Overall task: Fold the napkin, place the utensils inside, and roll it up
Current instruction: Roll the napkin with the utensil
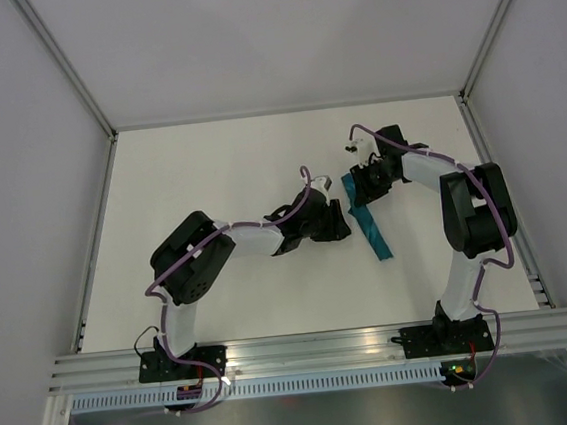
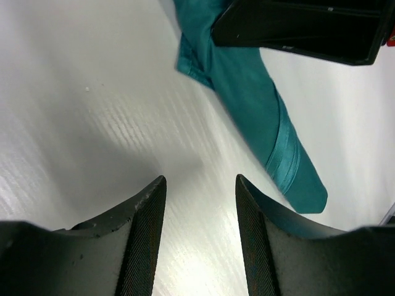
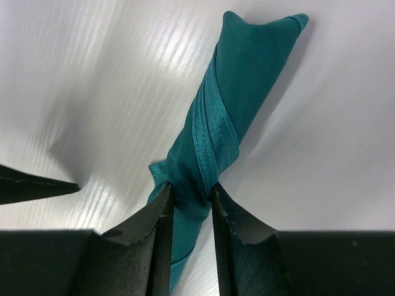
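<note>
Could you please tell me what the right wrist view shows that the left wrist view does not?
Only the right wrist view: the right pincer clamped partway along the rolled napkin, with the hem band winding diagonally around the roll. Only the left wrist view: the left pincer open, with nothing but bare table in its gap, and a black part of the other arm over part of the roll. Both: the teal napkin rolled into a slim tube, lying on the white table. No knife is visible in either.
</note>
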`<state>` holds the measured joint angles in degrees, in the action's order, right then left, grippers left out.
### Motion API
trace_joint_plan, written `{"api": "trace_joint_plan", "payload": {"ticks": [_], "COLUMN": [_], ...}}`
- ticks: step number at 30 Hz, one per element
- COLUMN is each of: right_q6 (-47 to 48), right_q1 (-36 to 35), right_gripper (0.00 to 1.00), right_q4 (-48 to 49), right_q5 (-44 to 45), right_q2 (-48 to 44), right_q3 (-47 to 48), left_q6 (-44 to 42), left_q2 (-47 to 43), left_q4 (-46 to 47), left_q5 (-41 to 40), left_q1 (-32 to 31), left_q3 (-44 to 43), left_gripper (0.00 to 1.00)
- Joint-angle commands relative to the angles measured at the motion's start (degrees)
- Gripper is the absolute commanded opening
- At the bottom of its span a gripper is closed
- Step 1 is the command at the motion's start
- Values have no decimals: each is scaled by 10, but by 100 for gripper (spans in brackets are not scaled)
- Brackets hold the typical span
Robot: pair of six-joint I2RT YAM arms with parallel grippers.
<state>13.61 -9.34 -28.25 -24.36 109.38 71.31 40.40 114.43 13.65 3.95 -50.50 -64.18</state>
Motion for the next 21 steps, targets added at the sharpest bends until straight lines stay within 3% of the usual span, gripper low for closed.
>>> {"api": "trace_joint_plan", "payload": {"ticks": [1, 11, 21], "right_q6": [-16, -49, -118], "right_q1": [-5, -52, -81], "right_gripper": [28, 23, 23], "right_q4": [39, 81, 66], "right_q5": [142, 328, 415], "right_q2": [-3, 2, 81], "right_q3": [-18, -12, 73], "left_q6": [-24, -42, -61], "left_q2": [-29, -76, -114], "left_q4": [-19, -43, -64], "left_q5": [-25, -37, -44], "left_q1": [3, 11, 28], "left_q3": [10, 29, 35], "left_gripper": [54, 53, 53]}}
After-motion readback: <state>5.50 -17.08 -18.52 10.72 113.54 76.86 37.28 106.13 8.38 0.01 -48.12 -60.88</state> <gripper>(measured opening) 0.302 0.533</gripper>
